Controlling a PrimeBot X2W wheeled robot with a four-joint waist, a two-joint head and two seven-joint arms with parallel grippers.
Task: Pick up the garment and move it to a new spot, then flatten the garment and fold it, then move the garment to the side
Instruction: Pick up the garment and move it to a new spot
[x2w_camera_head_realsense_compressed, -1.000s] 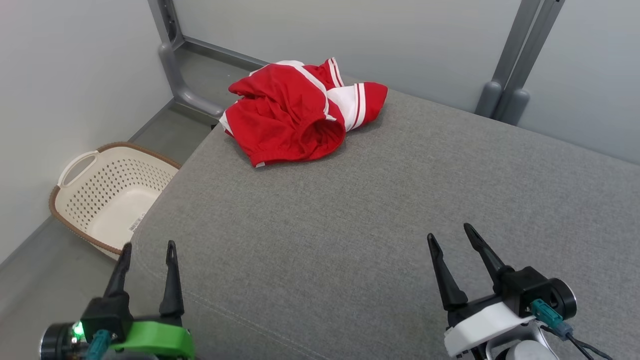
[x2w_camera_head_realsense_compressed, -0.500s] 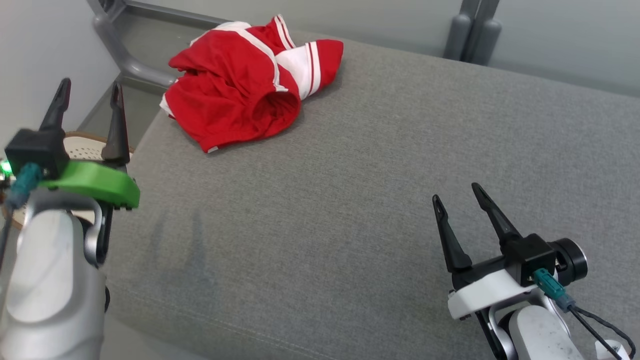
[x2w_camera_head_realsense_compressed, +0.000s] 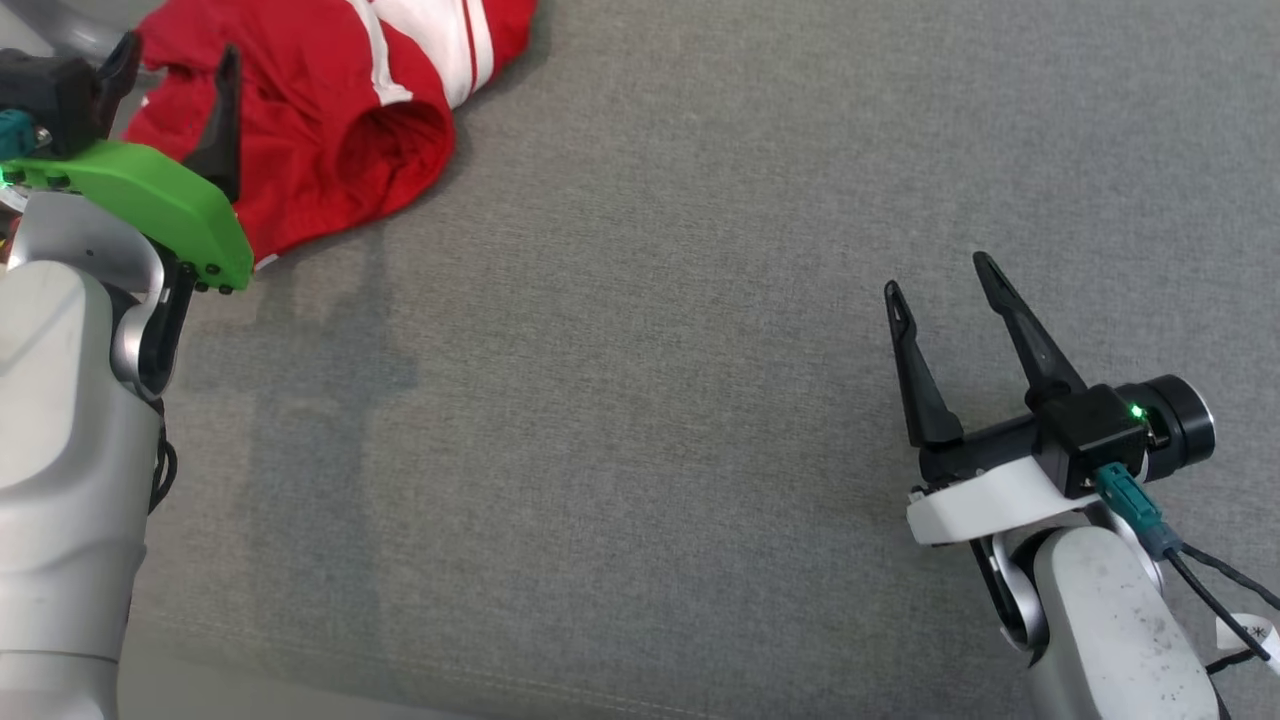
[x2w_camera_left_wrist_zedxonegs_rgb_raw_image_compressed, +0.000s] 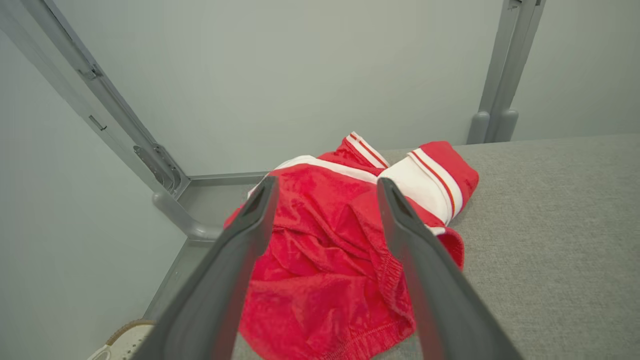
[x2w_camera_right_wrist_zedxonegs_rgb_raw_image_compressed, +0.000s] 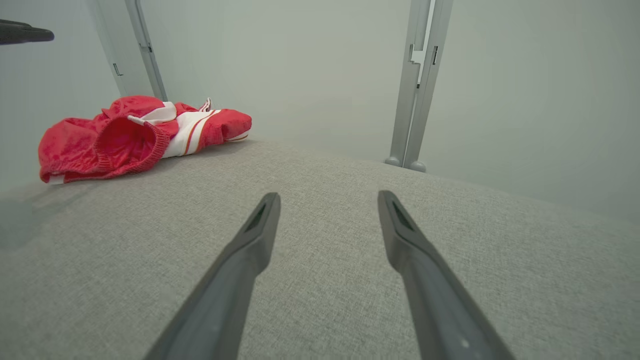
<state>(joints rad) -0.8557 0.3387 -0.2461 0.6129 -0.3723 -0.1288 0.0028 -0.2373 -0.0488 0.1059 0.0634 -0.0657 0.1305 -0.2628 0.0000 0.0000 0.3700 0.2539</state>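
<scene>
Right end effector (x2w_camera_head_realsense_compressed: 936, 274) is hovering wide open and empty over the bare grey fabric surface (x2w_camera_head_realsense_compressed: 640, 400). Left end effector (x2w_camera_head_realsense_compressed: 180, 50), also gaping and holding nothing, is pointing at the crumpled red garment (x2w_camera_head_realsense_compressed: 330, 100) just ahead, by the surface's far corner. No step is looking done; open fabric is lying to its right.

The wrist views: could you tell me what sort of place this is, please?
Probably a lab test cell, not a home: a grey fabric-covered surface, bare pale walls with grey metal posts, one crumpled red-and-white garment.
</scene>
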